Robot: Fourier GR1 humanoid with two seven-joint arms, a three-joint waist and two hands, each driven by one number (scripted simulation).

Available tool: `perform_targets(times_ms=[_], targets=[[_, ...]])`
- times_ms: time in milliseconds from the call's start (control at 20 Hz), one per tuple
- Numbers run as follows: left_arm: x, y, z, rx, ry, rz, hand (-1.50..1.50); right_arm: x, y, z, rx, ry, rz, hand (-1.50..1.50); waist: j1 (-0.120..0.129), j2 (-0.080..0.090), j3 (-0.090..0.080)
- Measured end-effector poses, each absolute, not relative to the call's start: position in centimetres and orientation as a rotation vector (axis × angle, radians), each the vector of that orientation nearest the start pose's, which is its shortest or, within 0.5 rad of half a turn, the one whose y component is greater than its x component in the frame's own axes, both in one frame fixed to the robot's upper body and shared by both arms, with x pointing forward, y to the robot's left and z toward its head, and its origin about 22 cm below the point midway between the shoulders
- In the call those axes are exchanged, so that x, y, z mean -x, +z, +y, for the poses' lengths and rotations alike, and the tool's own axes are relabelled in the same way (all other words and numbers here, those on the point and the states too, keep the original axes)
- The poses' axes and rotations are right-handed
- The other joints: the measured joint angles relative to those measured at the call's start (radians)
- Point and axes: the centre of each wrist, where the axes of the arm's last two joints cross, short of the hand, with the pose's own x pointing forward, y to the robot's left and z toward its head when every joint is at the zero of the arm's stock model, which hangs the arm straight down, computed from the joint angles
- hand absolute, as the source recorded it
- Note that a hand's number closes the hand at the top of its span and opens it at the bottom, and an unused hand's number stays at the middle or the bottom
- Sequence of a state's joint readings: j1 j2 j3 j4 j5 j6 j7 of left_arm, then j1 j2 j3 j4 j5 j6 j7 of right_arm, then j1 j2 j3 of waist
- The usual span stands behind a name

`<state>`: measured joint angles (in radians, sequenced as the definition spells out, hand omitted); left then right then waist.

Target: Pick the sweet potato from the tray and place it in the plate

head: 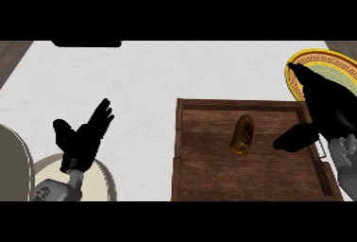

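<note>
White surface fills the frame. Wooden tray lower right. Right hand at right edge, fingers straight, overlapping gold-rimmed plate upper right. Left hand lower left, open, resting. Sweet potato lies mid-tray, untouched.

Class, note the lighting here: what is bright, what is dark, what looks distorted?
Head view: the counter is evenly bright; the left hand and right hand are flat black shapes; the sweet potato shows a pale glint low down on the dark tray; the plate looks stretched on a slant.
</note>
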<state>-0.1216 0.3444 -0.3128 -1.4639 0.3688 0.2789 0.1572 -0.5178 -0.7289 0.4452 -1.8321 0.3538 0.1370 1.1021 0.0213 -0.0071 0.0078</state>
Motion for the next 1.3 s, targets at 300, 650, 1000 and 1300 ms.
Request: perform_targets(times_ms=[300,650,1000,1300], targets=[[-25.9,0.5,23.7,0.013,-0.037,-1.313,0.0,-28.8,16.4,-18.2,1.019,0.907,-0.983,-1.5,-0.005,-0.001,0.002],[-25.7,0.3,23.8,0.004,-0.039,-1.316,0.0,-29.6,13.6,-16.8,0.97,0.929,-0.895,-1.5,-0.013,-0.002,0.005],[-25.7,0.3,23.8,-0.01,-0.029,-1.311,0.0,-30.2,11.9,-14.8,0.943,0.937,-0.875,-1.5,-0.015,-0.003,0.007],[-25.5,0.3,23.9,-0.006,-0.03,-1.315,0.0,-30.4,10.1,-14.4,1.002,0.968,-0.818,-1.5,-0.019,-0.004,0.006]])
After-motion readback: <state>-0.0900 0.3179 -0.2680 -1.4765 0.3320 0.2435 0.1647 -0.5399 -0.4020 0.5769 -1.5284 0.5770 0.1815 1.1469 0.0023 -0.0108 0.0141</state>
